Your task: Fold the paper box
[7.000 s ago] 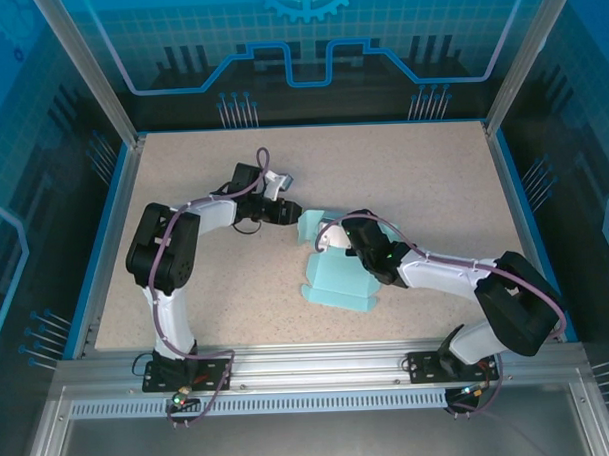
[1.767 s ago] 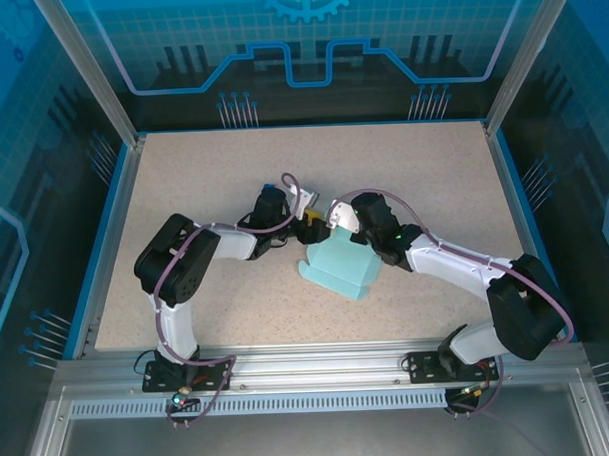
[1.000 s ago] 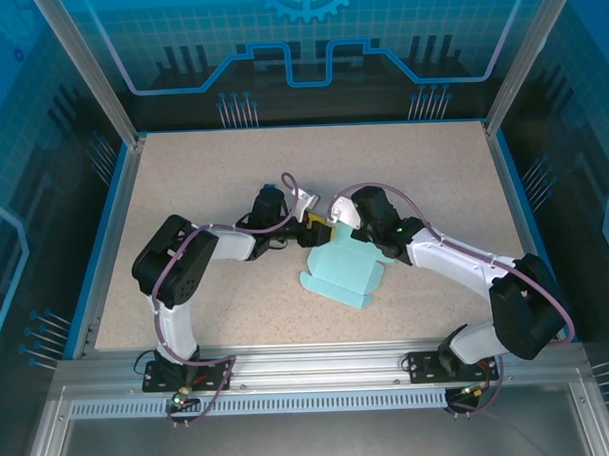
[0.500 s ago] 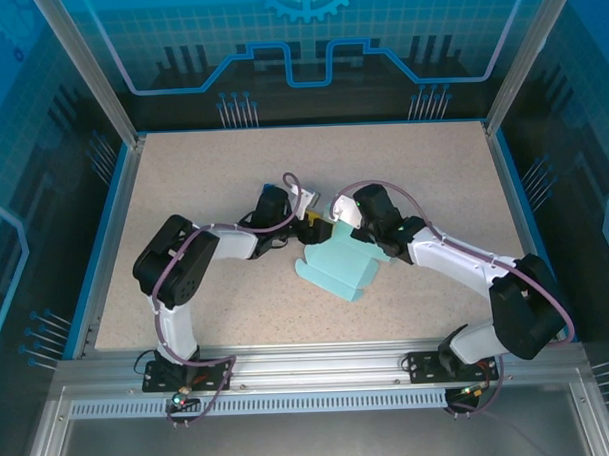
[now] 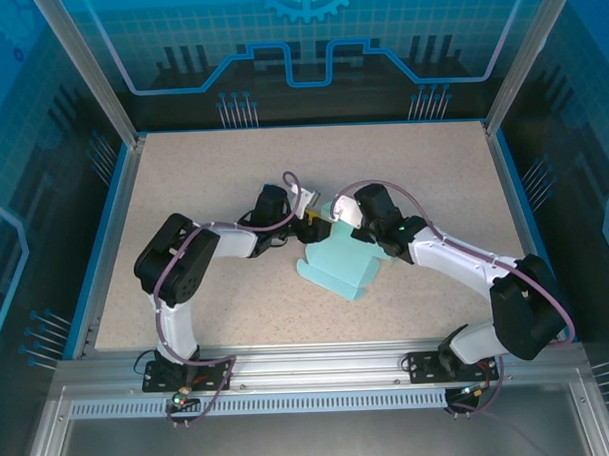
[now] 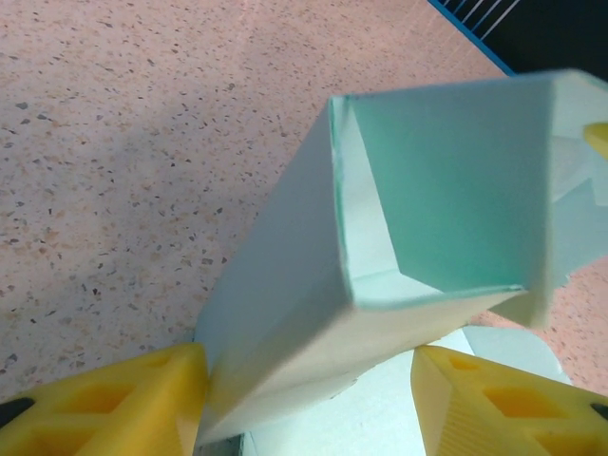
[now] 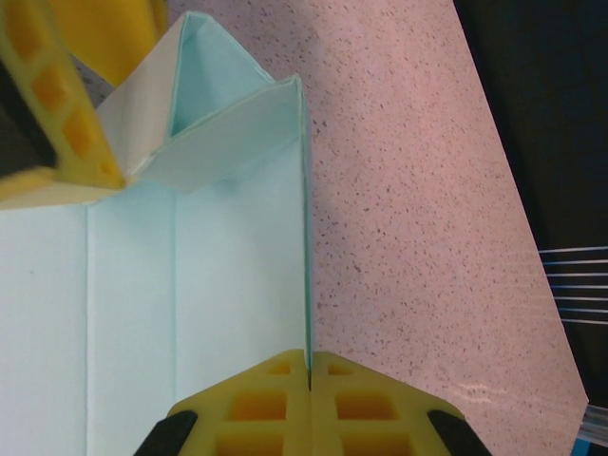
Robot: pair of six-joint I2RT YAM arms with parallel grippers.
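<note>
The paper box [image 5: 338,269] is pale teal and lies part-folded in the middle of the table, its far end raised into an open-ended sleeve [image 6: 427,190]. My left gripper [image 5: 311,226] comes in from the left. It is open and straddles that raised end [image 6: 306,353]: the left finger [image 6: 114,404] touches the box wall, and the right finger [image 6: 503,404] stands clear of it. My right gripper [image 5: 337,229] comes in from the right and is shut [image 7: 309,359] on the thin upright edge of a side wall [image 7: 237,285].
The speckled beige tabletop [image 5: 402,165] lies open all round the box. A blue rim [image 5: 509,201] and aluminium posts [image 5: 89,75] bound it, with clear panels behind. The arm bases sit on the metal rail [image 5: 310,373] at the near edge.
The paper box has shifted slightly left and its far end stands a little higher. The left jaws widened. Both grippers stay at the box's far end.
</note>
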